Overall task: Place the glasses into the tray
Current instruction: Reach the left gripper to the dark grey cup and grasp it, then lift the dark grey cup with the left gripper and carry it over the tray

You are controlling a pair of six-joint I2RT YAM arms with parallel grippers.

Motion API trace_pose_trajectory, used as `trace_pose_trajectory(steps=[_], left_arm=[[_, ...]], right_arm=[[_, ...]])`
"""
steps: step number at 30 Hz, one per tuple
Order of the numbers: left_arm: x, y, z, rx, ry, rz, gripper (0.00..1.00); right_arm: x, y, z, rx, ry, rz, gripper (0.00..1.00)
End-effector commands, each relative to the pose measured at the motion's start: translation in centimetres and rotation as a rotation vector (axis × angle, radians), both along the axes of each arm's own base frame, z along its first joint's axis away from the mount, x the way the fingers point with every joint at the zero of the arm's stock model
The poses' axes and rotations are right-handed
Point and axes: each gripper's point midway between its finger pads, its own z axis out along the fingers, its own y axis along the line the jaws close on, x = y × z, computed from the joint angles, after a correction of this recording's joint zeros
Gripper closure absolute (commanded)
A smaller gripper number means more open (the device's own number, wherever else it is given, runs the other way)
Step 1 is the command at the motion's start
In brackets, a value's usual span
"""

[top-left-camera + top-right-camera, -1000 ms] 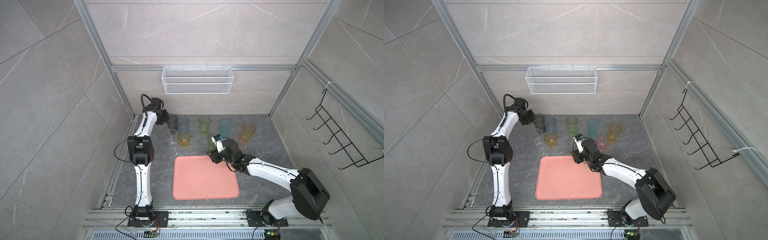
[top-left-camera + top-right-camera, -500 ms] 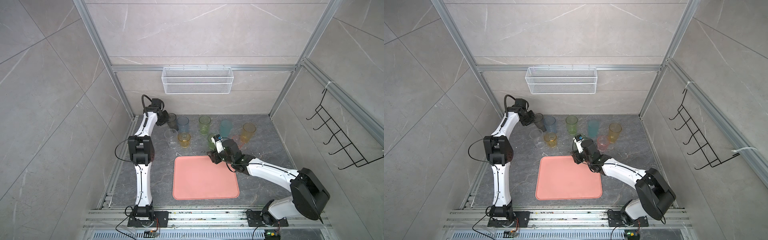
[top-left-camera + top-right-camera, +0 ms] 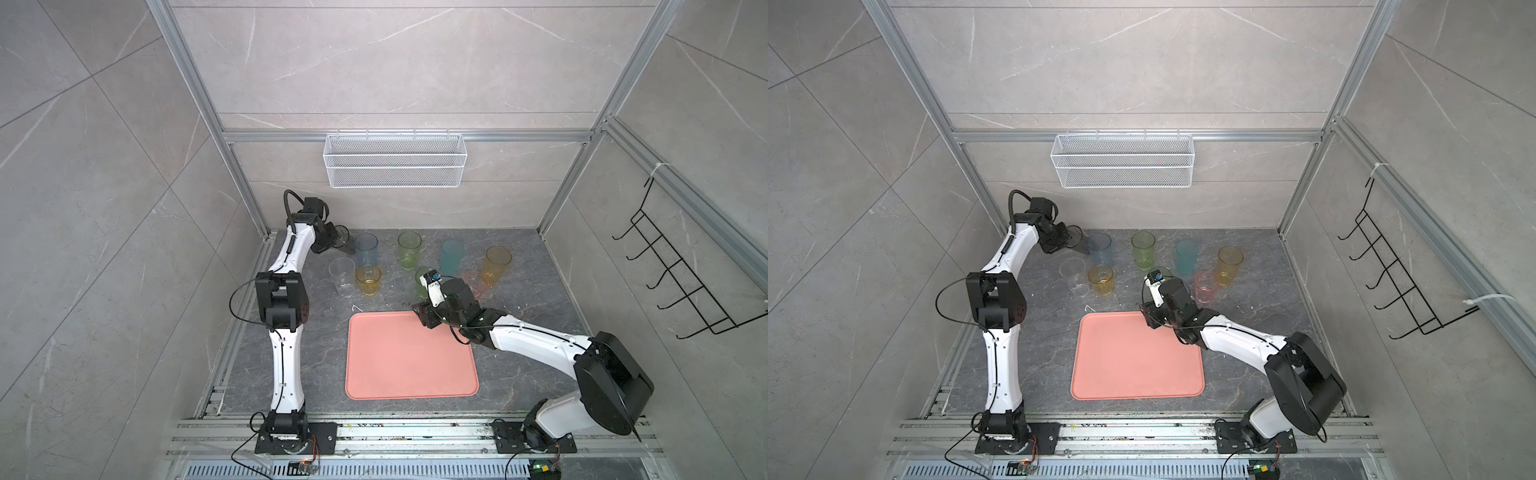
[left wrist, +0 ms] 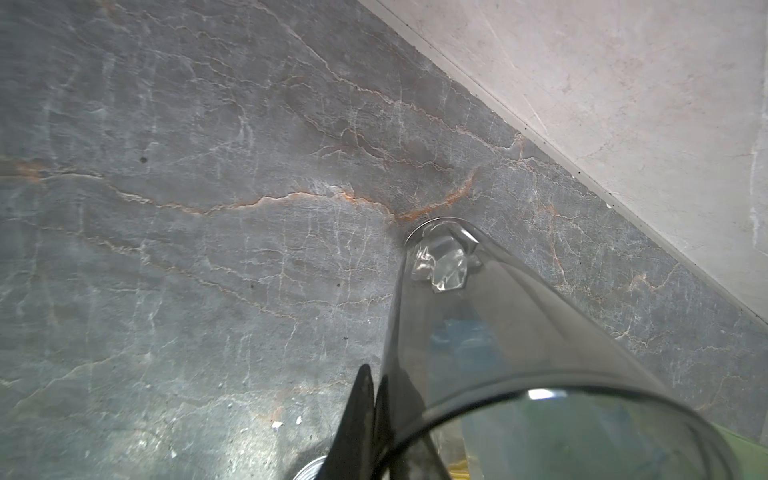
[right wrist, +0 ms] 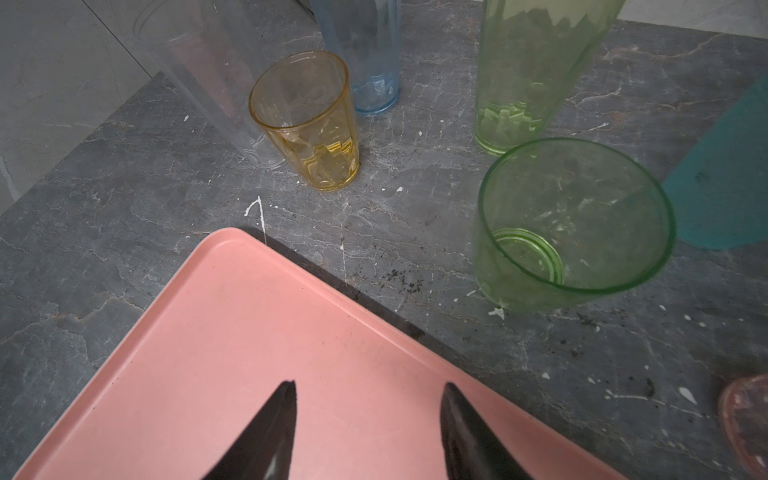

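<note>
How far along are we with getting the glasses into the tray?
Nothing done yet: the tray holds no glass. In hand: the left gripper is shut on the smoky grey glass at the back left. The right gripper hangs open over the tray's far corner. Left: all nine; the other eight, from the blue glass to the orange glass, stand on the table beyond the tray.

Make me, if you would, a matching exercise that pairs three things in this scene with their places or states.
Things:
1. smoky grey glass
2. right gripper
3. short amber glass

Places or states:
A. open, over a corner of the tray
B. standing beside the clear glass
C. clamped at its rim by the left gripper

Pairs: 1-C, 2-A, 3-B
</note>
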Motion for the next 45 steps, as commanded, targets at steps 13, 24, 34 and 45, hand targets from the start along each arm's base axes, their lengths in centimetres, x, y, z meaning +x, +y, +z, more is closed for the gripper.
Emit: trace_pose_trajectory(steps=[13,24,34,45], left_arm=[[-5.1,3.3,10.9,0.171,-0.098,0.051,0.93],[-12.8,5.3,15.3,0.283,-0.041,0.042,0.96],[-21.1,6.6,17.7,0.348,0.024,0.010,1.00],[-28.3,4.8,16.4,0.352,0.077,-0.102,1.00]], right_arm=[[0.1,0.7,0.4,-0.023,-0.012,0.019,0.43],[-0.1,0.9,0.4,-0.031,-0.017,0.025,0.43],[-0.1,1.1,0.1,-0.046,-0.015,0.026,0.43],[-1.0,2.0,0.8,-0.014,-0.045,0.047,0.45]])
